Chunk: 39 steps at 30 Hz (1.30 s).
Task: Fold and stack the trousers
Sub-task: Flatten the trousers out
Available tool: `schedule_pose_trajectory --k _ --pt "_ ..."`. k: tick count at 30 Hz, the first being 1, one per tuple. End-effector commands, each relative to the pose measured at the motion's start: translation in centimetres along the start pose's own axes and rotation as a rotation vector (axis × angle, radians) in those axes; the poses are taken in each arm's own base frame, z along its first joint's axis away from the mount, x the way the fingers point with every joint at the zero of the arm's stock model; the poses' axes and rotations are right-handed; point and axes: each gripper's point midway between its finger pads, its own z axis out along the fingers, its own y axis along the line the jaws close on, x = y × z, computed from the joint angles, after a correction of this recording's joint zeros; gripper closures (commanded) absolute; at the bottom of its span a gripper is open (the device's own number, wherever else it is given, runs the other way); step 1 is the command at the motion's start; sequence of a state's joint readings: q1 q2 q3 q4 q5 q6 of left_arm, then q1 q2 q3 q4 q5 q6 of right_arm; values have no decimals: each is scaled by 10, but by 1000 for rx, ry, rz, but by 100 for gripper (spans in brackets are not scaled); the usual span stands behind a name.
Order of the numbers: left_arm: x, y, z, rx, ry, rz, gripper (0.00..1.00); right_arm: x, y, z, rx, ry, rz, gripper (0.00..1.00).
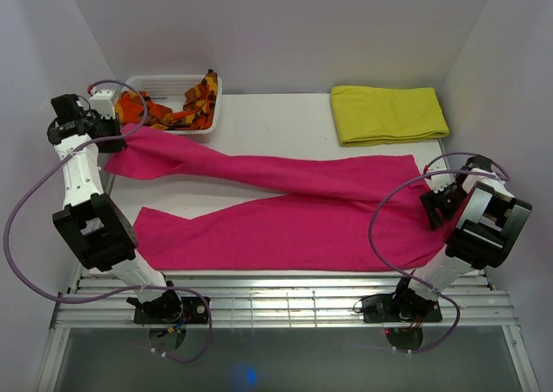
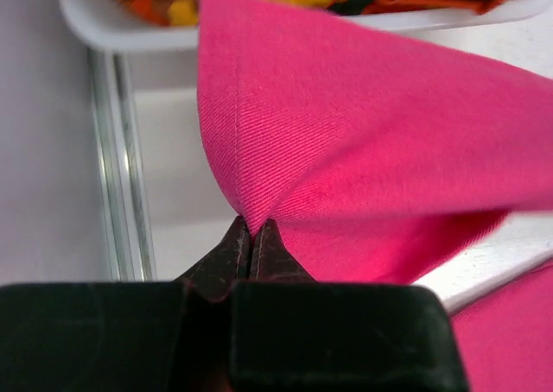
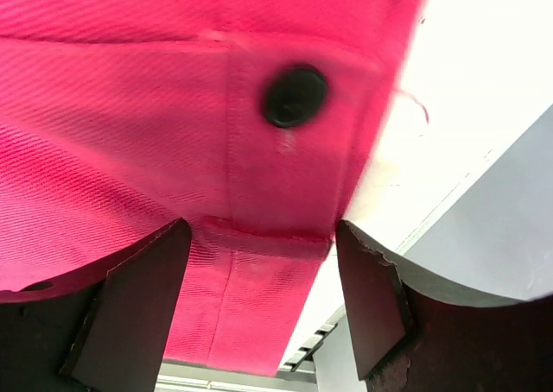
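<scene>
Cloth is clamped in my left pincer [image 1: 111, 138]. At the far left of the table [image 1: 285, 120], its two fingers are pressed together on the end of one leg of the trousers [image 1: 285, 211]. In my left wrist view the dark fingertips [image 2: 232, 252] meet, with a peak of pink twill caught between them. The fabric fans up and outward from that pinch, and a stitched seam [image 2: 235, 107] runs along its left side.

Just beyond the held leg end stands a white basket [image 1: 168, 79] holding an orange-and-red patterned cloth [image 1: 186, 107]. The leg end lies close beside the basket's near left corner.

From there the trousers stretch across the table towards the right. The far leg runs diagonally from my left pincer down to the waist, and the near leg lies flat along the near side of the table. The two legs join past the middle.

A folded yellow cloth [image 1: 389, 114] rests at the far right of the table, apart from the trousers.

The waist end lies at the right, under my right pincer [image 1: 437, 205], whose fingers stand apart. My right wrist view shows the waistband with its dark button [image 3: 295, 96], and the band's end sits in the gap between my two fingers [image 3: 143, 280]. I cannot tell whether either finger touches the cloth.
</scene>
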State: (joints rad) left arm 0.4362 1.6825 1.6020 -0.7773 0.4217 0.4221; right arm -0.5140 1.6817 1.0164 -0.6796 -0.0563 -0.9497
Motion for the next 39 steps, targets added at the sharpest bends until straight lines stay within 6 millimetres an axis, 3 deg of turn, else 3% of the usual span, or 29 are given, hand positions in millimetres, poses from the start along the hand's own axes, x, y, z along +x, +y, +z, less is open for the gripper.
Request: schedule_pose_trajectory --k 1,6,10,13,14,18,20,22,24,26,29,30,32,33,35,39 --pt "40 17 -1 -115 125 -217 100 7 -14 -4 57 14 -1 27" --pt "95 2 24 -69 273 -386 100 14 -16 -6 60 19 -3 27" --pt "106 -5 41 -13 287 -412 100 17 -1 -12 22 5 -31 26" --pt "105 -6 53 28 296 -420 98 5 13 -27 -39 -62 -60 26" --pt "104 -8 54 50 300 -420 83 -8 12 -39 -45 -117 -70 26" --pt "75 -3 49 113 239 -296 49 -38 20 -79 -95 -247 -103 26" --pt "57 -9 35 187 212 -184 46 -55 23 -103 -95 -334 -126 26" --pt "57 -9 26 247 201 45 46 -67 26 -115 -90 -394 -141 26" --pt "84 -14 15 319 299 170 50 -82 26 -127 -70 -452 -171 26" --pt "116 -3 5 360 391 325 51 -96 31 -124 -63 -453 -227 26" --pt "139 17 -1 390 417 572 53 -110 40 -113 -59 -435 -300 26" --pt "160 18 -4 414 456 618 53 -114 42 -109 -55 -433 -317 26" --pt "162 25 -4 421 434 802 53 -128 45 -96 -33 -432 -366 26" --pt "173 20 -3 447 436 834 53 -134 46 -91 -28 -430 -371 26" --pt "168 23 2 451 395 956 53 -150 49 -79 -25 -422 -404 26" --pt "179 24 12 488 383 1090 51 -171 57 -64 -50 -414 -427 26"
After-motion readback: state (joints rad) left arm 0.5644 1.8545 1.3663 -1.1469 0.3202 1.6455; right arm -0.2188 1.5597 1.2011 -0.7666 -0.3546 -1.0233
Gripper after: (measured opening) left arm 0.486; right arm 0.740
